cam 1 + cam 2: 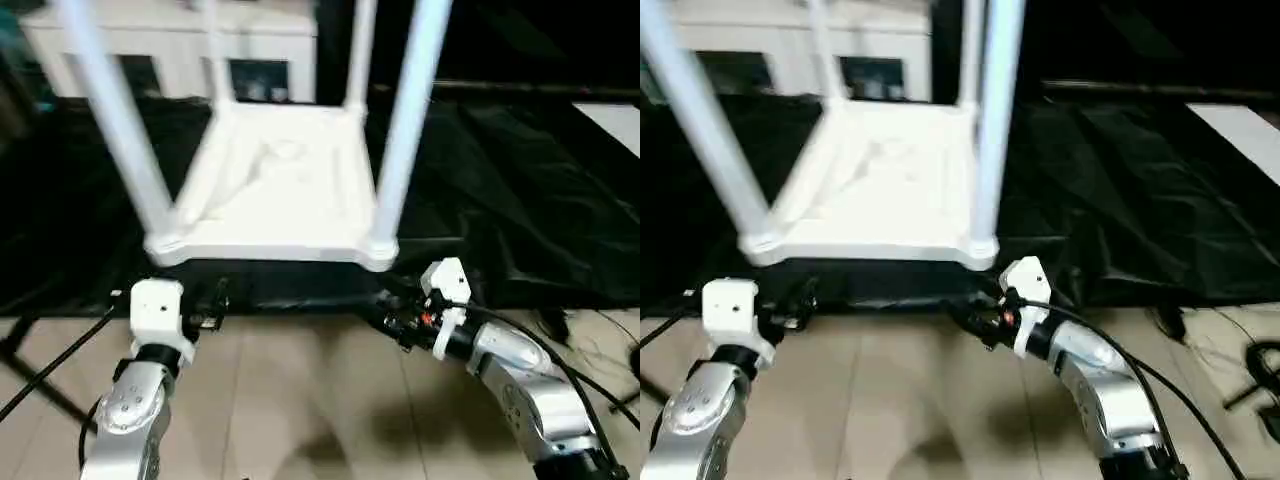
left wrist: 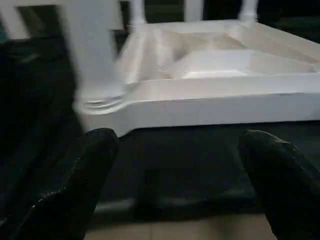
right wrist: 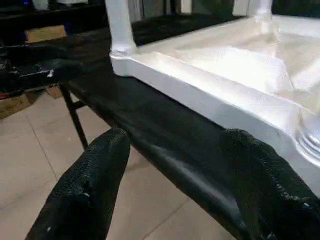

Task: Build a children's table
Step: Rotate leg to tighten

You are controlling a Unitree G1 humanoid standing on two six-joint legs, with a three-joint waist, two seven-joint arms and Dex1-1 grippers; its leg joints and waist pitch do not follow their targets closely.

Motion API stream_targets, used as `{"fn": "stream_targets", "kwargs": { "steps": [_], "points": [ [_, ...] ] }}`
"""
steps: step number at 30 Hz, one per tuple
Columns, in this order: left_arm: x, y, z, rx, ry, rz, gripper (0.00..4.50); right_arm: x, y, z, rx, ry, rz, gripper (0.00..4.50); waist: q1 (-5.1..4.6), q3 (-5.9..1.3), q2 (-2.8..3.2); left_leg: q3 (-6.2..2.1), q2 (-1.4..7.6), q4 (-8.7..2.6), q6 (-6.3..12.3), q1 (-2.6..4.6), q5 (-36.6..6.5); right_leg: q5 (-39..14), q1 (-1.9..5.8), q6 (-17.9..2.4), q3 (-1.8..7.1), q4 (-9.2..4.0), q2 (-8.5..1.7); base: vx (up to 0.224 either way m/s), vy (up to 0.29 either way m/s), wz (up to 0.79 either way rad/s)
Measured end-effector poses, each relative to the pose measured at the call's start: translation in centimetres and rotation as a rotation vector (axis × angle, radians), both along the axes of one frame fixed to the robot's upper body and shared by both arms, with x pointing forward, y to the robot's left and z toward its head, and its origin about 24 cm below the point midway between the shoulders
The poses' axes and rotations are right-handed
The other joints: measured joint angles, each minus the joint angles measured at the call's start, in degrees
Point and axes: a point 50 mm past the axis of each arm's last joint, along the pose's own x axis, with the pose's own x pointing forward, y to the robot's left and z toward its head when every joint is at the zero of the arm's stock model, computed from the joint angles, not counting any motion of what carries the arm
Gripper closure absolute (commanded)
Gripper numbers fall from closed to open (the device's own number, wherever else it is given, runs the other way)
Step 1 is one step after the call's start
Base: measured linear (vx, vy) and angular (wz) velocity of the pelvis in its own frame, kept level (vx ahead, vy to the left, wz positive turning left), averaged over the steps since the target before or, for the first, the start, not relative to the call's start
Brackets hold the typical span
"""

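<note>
Nearest to me, two silver forearms reach out over the tiled floor [image 1: 300, 400]. The left claw [image 1: 212, 303] hangs just short of the edge of the black-draped table [image 1: 520, 200], its two black fingers [image 2: 75, 195] spread wide with nothing between them. The right claw [image 1: 385, 312] sits at the same edge on the other side, turned inward toward the left; its fingers [image 3: 90, 190] stand apart too, somewhat less widely, and they hold nothing either. A black cable [image 1: 560, 365] loops over the right forearm.

Just beyond both claws, the children's table [image 1: 280, 190] lies upside down on the black cover, its white tabletop flat with the hollow underside facing up. All four white legs rise from the corner sockets. The near left leg [image 1: 115, 110] leans slightly outward as it climbs, and the near right leg [image 1: 405, 120] stands just ahead of the right claw. The two far legs stand behind them, with the far right leg [image 1: 360, 55] the plainer one.

Farther back, behind the table, a white cabinet [image 1: 170, 45] with dark glass doors runs along the wall.
</note>
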Motion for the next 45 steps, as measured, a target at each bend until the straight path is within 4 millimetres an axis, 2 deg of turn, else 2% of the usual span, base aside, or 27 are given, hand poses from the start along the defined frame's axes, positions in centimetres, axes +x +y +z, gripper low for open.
{"fn": "stream_targets", "kwargs": {
  "steps": [2,5,8,11,13,15,17,18,20,22,23,25,26,27,28,29,30,31,33,34,35,36,37,38,40,41,45],
  "points": [
    [0.3,-0.2,0.5,-0.002,-0.02,-0.011,0.03,0.5,0.3,0.5,-0.001,-0.032,-0.017,1.3,0.66,0.11,0.0,0.42,0.02,-0.51,0.0,0.15,0.0,0.0,-0.02,0.0,0.07,-0.35,-0.14,-0.096,0.007,0.02],
    [1.0,-0.7,1.5,0.0,-0.065,-0.035,0.03,0.4,0.2,0.3,-0.033,-0.039,-0.015,1.3,0.82,0.07,0.22,-1.87,-0.75,-0.9,0.13,-1.59,0.1,0.0,1.32,0.1,-3.74,-1.71,-1.43,-0.054,0.0,0.27],
    [0.9,-0.7,1.4,0.002,-0.062,-0.033,0.03,0.3,0.4,-0.1,-0.041,-0.021,0.007,1.3,0.48,0.66,1.16,-3.09,-0.81,-1.11,0.2,-2.05,0.0,-1.1,3.97,0.1,-8.01,-3.38,-2.36,-0.019,0.006,0.54],
    [0.9,-0.6,1.4,0.003,-0.062,-0.033,0.03,0.3,0.5,-0.2,-0.038,-0.02,0.003,1.3,0.5,1.06,1.32,-2.34,-0.59,-1.17,1.31,-1.66,-0.7,-3.0,6.48,0.2,-9.57,-3.95,-2.91,0.026,-0.007,0.74],
    [0.9,-0.6,1.4,0.004,-0.062,-0.034,0.03,0.4,0.5,-0.1,-0.03,-0.023,-0.01,1.3,0.52,1.49,1.09,-0.89,0.16,-0.72,1.96,-0.84,-1.1,-3.4,7.73,0.3,-9.07,-4.22,-3.01,0.014,0.008,0.79],
    [0.7,-0.3,1.2,0.013,-0.05,-0.039,0.03,0.7,1.2,0.1,-0.003,-0.028,-0.043,1.3,1.19,1.67,1.37,0.79,0.55,-0.34,1.95,0.26,-1.1,-4.6,8.72,-0.5,-7.06,-3.7,-2.2,0.045,0.027,0.27],
    [0.7,-0.3,1.3,0.02,-0.051,-0.053,0.03,1.0,1.1,0.4,0.0,-0.039,-0.071,1.3,1.09,1.66,1.38,1.04,-0.35,-0.47,1.95,1.13,-1.1,-6.8,8.21,-3.8,-4.57,-1.65,-1.36,0.084,0.051,0.03],
    [0.7,-0.3,1.3,0.02,-0.05,-0.057,0.03,1.0,0.8,0.4,0.001,-0.042,-0.087,1.3,0.89,1.69,1.3,0.99,-0.84,-0.47,1.96,1.66,-1.1,-6.9,7.87,-3.9,-4.26,-0.91,-0.88,0.095,0.065,-0.12],
    [0.8,-0.7,1.2,0.014,-0.049,-0.071,0.03,0.8,-0.3,0.1,-0.003,-0.027,-0.13,1.3,-0.12,1.38,0.84,0.95,-1.57,-0.55,2.03,2.53,-1.1,-6.5,8.26,-3.1,-2.66,-0.9,-0.4,0.102,0.043,-0.08],
    [0.8,-1.2,1.2,0.005,-0.049,-0.091,0.03,0.6,-1.2,-0.2,0.001,-0.01,-0.165,1.3,-0.06,0.92,0.55,1.55,-1.32,-0.63,2.25,2.63,-1.2,-5.0,8.89,0.6,-2.22,-2.44,-0.54,0.105,-0.013,0.03],
    [0.7,-1.5,1.0,-0.002,-0.041,-0.1,0.03,0.5,-1.4,-0.3,0.0,-0.003,-0.171,1.3,0.32,0.87,0.36,3.54,-0.51,-1.23,2.21,3.83,-1.2,-5.0,8.18,0.3,-0.4,-2.1,0.07,0.134,-0.033,-0.4],
    [0.7,-1.4,1.0,0.0,-0.039,-0.103,0.03,0.3,-1.1,-0.3,0.011,-0.004,-0.165,1.3,0.22,0.76,0.67,4.23,-0.39,-1.59,2.09,4.98,-1.2,-4.8,7.57,-0.8,0.46,-1.34,0.42,0.168,-0.037,-0.73],
    [0.8,-1.2,1.1,0.005,-0.04,-0.101,0.03,0.3,-0.9,-0.2,0.019,-0.008,-0.163,1.3,0.05,0.59,0.22,4.69,-0.41,-1.74,1.61,5.46,-1.8,-5.3,6.63,-1.3,0.51,-0.24,0.17,0.162,-0.043,-0.75],
    [0.9,-1.2,1.2,0.004,-0.045,-0.104,0.03,0.0,-1.1,-0.2,0.013,-0.012,-0.169,1.3,-0.59,-0.19,0.95,3.11,-0.95,-0.92,1.88,3.73,-2.3,-4.9,7.21,1.5,0.03,-1.39,0.24,0.14,-0.012,-0.36],
    [1.2,-1.8,1.5,-0.006,-0.057,-0.13,0.03,-0.2,-1.7,-0.5,0.0,-0.003,-0.185,1.3,-0.48,-0.53,1.1,2.37,-0.78,-0.59,2.56,3.19,-2.7,-4.9,7.21,1.6,0.11,-2.06,0.95,0.14,-0.012,-0.36],
    [1.4,-2.5,1.7,-0.021,-0.07,-0.155,0.03,-0.2,-2.3,-0.6,-0.015,0.001,-0.203,1.3,-0.62,-1.16,1.78,1.09,-0.97,0.35,3.98,1.69,-3.5,-5.1,7.51,1.6,0.19,-2.94,1.8,0.189,0.006,0.13],
    [1.5,-2.7,1.8,-0.021,-0.072,-0.167,0.03,-0.2,-2.4,-0.6,-0.014,0.002,-0.205,1.3,-0.5,-1.36,2.08,0.29,-1.12,0.72,4.18,1.02,-3.7,-5.4,8.06,1.7,0.34,-3.49,2.39,0.269,-0.023,0.11],
    [1.4,-2.6,1.7,-0.019,-0.069,-0.166,0.03,-0.1,-2.2,-0.5,-0.01,0.001,-0.205,1.3,-0.56,-1.63,2.28,-0.58,-0.97,0.67,3.57,1.52,-4.1,-5.6,7.96,2.1,0.0,-2.82,2.99,0.269,-0.023,0.11],
    [0.6,-1.3,1.1,-0.004,-0.045,-0.139,0.03,0.3,-0.1,0.2,0.024,-0.024,-0.145,1.3,-1.56,-1.56,2.03,-4.02,-2.17,0.27,3.18,3.24,-5.1,-5.6,1.01,4.4,-1.66,8.51,1.6,0.229,-0.183,-0.27],
    [0.5,-0.9,1.0,-0.001,-0.035,-0.126,0.03,0.1,0.3,0.2,0.027,-0.025,-0.125,1.3,-1.84,-1.66,1.84,-5.34,-2.85,-0.05,3.36,4.25,-5.2,-5.4,-1.76,4.2,-1.48,9.68,1.75,0.172,-0.236,-0.41],
    [0.7,-0.8,1.2,0.004,-0.044,-0.126,0.03,-0.1,0.3,0.1,0.025,-0.026,-0.107,1.3,-2.25,-1.88,0.96,-5.6,-3.78,0.29,3.35,4.49,-5.2,-3.9,-4.2,3.7,-0.81,7.98,1.42,-0.072,-0.201,-0.32],
    [1.2,-1.1,1.9,0.0,-0.076,-0.137,0.03,-0.2,0.0,0.2,0.015,-0.031,-0.109,1.3,-2.61,-1.88,-1.74,-4.59,-6.2,2.64,3.38,3.89,-5.4,2.5,-5.79,-0.2,1.68,2.1,-0.31,-0.15,-0.139,0.11],
    [1.4,-1.8,2.0,-0.025,-0.083,-0.15,0.03,-0.3,-0.9,-0.1,-0.006,-0.018,-0.129,1.3,-2.95,-1.56,-1.84,-3.89,-6.35,5.18,3.97,3.02,-6.0,1.6,-5.89,0.2,3.01,3.49,-0.58,-0.15,-0.139,0.11],
    [1.3,-3.0,1.7,-0.048,-0.076,-0.187,0.03,-0.4,-1.7,-0.6,-0.022,0.003,-0.153,1.3,-2.52,-1.54,-1.46,-3.61,-5.65,5.99,4.61,2.44,-5.4,1.6,-5.21,0.2,3.11,2.86,-0.25,-0.026,-0.042,0.3],
    [1.1,-2.8,1.5,-0.035,-0.067,-0.192,0.03,-0.3,-2.1,-0.5,-0.02,-0.001,-0.17,1.3,-2.1,-1.74,-0.77,-3.01,-4.82,2.15,2.94,2.3,-4.9,2.3,-4.75,-0.2,2.32,1.79,0.62,0.0,0.0,0.0],
    [1.1,-2.7,1.7,-0.026,-0.074,-0.198,0.03,-0.2,-1.9,-0.4,-0.014,-0.006,-0.168,1.3,-2.07,-1.6,-0.38,-3.05,-3.68,1.62,-0.11,2.11,-4.9,2.7,-4.35,-0.5,1.48,1.19,1.22,-0.071,-0.002,0.03],
    [0.8,-1.7,1.3,-0.014,-0.055,-0.165,0.03,0.0,-0.8,-0.1,0.006,-0.016,-0.138,1.3,-2.12,-0.88,0.28,-2.57,-1.94,1.75,-0.06,2.02,-4.5,3.9,-2.97,-2.3,0.06,-1.15,1.41,-0.076,-0.001,0.08]
  ]
}}
